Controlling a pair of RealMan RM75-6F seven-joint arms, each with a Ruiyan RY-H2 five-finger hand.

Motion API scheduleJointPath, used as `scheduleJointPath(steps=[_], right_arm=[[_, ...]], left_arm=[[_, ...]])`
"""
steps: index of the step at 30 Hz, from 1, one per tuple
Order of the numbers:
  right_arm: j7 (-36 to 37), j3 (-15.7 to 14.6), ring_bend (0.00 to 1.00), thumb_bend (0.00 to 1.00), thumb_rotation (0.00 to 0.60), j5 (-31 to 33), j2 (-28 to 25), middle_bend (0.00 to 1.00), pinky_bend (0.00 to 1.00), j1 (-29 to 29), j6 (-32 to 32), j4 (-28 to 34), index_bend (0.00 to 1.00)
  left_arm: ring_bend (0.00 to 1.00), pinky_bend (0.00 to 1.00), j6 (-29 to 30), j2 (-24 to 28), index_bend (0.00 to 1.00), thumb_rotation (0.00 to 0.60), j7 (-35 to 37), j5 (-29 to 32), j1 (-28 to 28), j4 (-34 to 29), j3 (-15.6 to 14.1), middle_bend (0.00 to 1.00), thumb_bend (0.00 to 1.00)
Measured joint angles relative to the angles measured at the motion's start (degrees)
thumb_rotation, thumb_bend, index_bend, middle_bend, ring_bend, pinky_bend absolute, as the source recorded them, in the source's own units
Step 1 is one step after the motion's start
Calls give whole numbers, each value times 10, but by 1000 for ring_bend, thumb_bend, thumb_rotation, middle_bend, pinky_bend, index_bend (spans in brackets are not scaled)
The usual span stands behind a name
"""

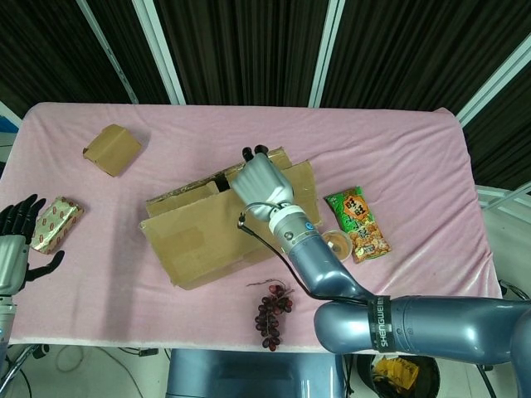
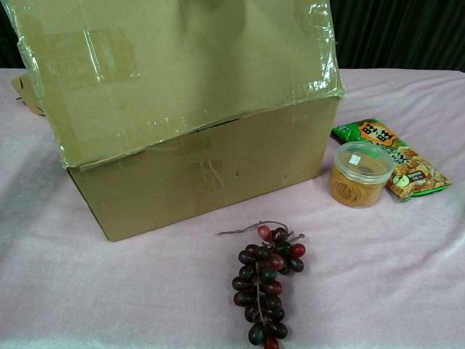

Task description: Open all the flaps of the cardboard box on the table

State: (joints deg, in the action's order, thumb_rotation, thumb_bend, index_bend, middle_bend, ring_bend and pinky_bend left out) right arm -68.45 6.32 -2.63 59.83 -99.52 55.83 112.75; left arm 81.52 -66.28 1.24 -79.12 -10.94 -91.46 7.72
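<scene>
While the cardboard box (image 1: 220, 236) sits near the middle of the pink-covered table (image 1: 415, 166), the right hand (image 1: 260, 184) rests on its top, fingers hooked over the far edge of the near flap (image 2: 182, 65), which stands raised and tilted toward the robot; whether the fingers actually clasp the flap cannot be told. In the chest view that tape-covered flap fills the upper frame above the box's front wall. The left hand (image 1: 17, 240) hangs at the table's left edge, holding nothing, fingers spread, just beside a gold-and-red wrapped packet (image 1: 56, 224). A bunch of dark grapes (image 2: 267, 280) lies in front of the box. To its right stand a clear tub of rubber bands (image 2: 360, 174) and, touching it, a green snack packet (image 2: 396, 156). A small folded cardboard piece (image 1: 112, 149) lies well apart, at far left.
</scene>
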Motion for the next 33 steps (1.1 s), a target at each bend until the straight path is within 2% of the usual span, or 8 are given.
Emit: scheduleJointPath(steps=[7, 19, 25, 33], right_arm=[[-40, -15, 133, 523, 600, 26, -25, 388, 250, -19, 11, 26, 423], [-107, -36, 133, 519, 600, 118, -77, 389, 250, -58, 35, 90, 423], [-111, -28, 131, 487, 600, 144, -108, 388, 250, -65, 33, 121, 414], [-84, -2, 118, 417, 600, 214, -152, 382, 250, -68, -3, 159, 376]], left_arm=[[0, 0, 1, 1, 0, 600, -1, -3, 0, -2, -2, 14, 245], [0, 0, 3, 2, 0, 600, 0, -5, 1, -4, -2, 14, 245], [0, 0, 3, 1, 0, 600, 1, -5, 1, -2, -1, 15, 245], [0, 0, 4, 0, 0, 600, 0, -5, 1, -2, -1, 15, 245]])
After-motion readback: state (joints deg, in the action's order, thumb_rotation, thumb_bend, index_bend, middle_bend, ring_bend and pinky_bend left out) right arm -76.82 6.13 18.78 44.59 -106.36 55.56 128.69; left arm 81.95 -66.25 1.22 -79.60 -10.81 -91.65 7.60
